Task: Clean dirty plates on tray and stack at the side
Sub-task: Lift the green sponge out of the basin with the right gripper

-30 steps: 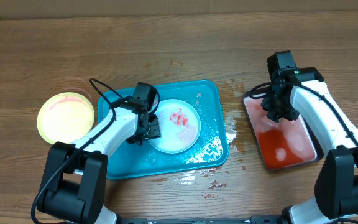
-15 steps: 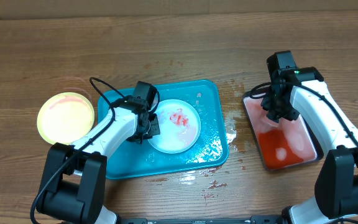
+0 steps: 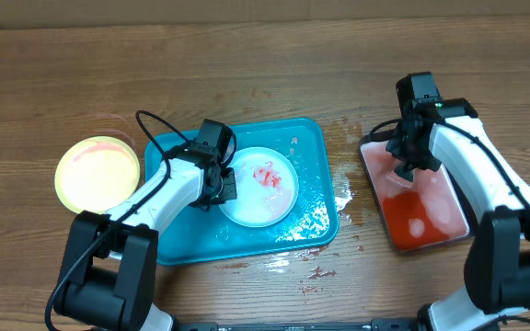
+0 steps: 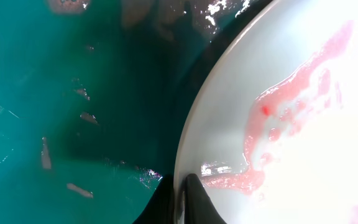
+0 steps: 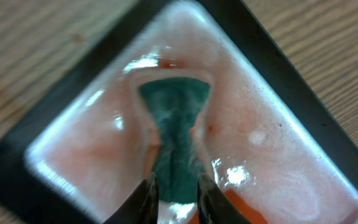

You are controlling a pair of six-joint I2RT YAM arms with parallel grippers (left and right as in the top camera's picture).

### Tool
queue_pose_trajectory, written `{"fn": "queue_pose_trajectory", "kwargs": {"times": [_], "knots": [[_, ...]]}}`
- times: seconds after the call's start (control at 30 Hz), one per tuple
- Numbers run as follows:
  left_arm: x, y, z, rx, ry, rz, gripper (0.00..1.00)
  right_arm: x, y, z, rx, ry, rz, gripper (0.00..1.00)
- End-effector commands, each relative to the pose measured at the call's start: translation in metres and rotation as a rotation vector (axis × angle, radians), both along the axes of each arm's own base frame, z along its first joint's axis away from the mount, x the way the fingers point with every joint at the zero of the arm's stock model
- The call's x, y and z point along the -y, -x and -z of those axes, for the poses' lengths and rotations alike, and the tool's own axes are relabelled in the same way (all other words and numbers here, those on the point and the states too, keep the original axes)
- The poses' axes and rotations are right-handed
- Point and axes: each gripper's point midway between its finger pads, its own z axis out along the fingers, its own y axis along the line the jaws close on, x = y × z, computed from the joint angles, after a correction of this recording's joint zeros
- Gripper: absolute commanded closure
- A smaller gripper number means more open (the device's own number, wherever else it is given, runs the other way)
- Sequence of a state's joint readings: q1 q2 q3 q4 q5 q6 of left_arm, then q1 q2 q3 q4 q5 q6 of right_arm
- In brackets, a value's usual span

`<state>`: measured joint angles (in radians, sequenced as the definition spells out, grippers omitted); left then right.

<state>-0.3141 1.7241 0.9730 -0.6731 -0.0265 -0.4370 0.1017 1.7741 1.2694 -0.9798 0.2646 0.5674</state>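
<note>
Two plates are in view. One white plate (image 3: 263, 188), smeared with red sauce, lies in the tray (image 3: 191, 241). One yellow plate (image 3: 97, 173) lies on the bench (image 3: 247, 64), left of the tray. A second tray, the black tray (image 5: 291, 87), stands at the right and holds red liquid. The left gripper (image 4: 182, 200) is closed on the white plate's rim. The right gripper (image 5: 178, 194) is closing above one green sponge (image 5: 174, 124) in the black tray. The bench is brown wood, wet and spotted red beside the tray.
</note>
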Motion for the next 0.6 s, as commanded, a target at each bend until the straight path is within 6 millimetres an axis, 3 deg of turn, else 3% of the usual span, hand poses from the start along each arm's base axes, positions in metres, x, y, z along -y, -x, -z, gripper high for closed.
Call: {"fn": "queue_pose_trajectory", "kwargs": {"times": [0.0,0.23,0.37,0.57], "knots": [[-0.008,0.007,0.01,-0.027,-0.049,0.038,0.96,0.007,0.003,0.018,-0.033,-0.019,0.096,0.77],[-0.008,0.007,0.01,-0.027,-0.049,0.038,0.96,0.006,0.0,0.038,-0.064,-0.064,0.126,0.75],[-0.008,0.007,0.01,-0.028,-0.049,0.038,0.96,0.002,-0.005,0.046,-0.058,-0.088,0.123,0.61],[-0.009,0.008,0.01,-0.036,-0.053,0.046,0.96,0.002,-0.002,0.069,-0.112,-0.085,0.126,0.69]]}}
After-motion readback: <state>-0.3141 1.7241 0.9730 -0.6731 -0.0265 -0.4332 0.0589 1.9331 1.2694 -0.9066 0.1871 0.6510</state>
